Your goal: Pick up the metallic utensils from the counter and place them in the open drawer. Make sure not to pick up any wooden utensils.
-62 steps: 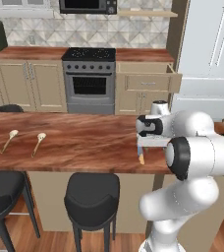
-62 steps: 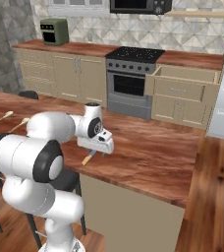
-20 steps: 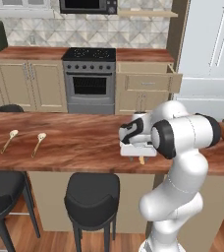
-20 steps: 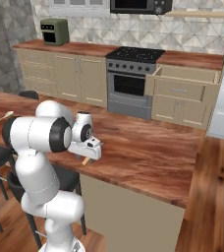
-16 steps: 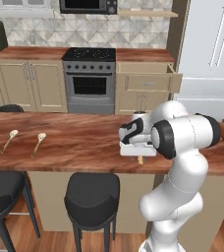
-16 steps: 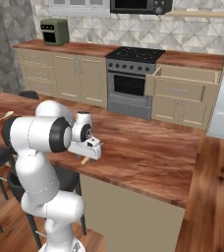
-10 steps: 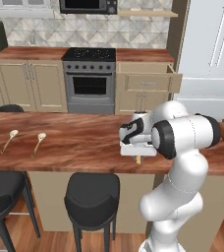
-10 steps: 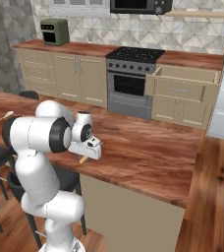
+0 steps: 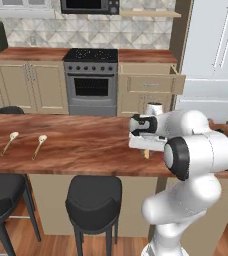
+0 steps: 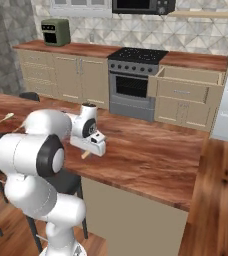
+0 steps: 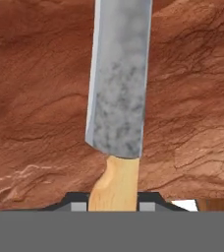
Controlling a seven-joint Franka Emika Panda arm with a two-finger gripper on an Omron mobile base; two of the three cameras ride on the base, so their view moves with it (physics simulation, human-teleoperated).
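The gripper sits low over the counter, and its two dark fingers are pressed in on either side of the knife's tan handle. The grey blade runs straight away from the fingertips, over the wood grain. From behind the arm, a bit of that tan handle pokes out just under the hand, close to the near edge of the counter. I'd call it a pinch on the knife, and the blade is off the counter now.

The drawer stands open well beyond the hand, across the aisle in the back cabinets beside the stove; from the other side its beige box juts out plainly. I can't make out anything inside it.

Far off to the hand's side, along the same counter, lie the two wooden spoons, pale and untouched, as they should stay.

So the job looks barely begun: one metal piece gripped, none delivered as far as I can see. The knife is lifted and has to be carried over to the drawer. I can't spot the other metal utensil.
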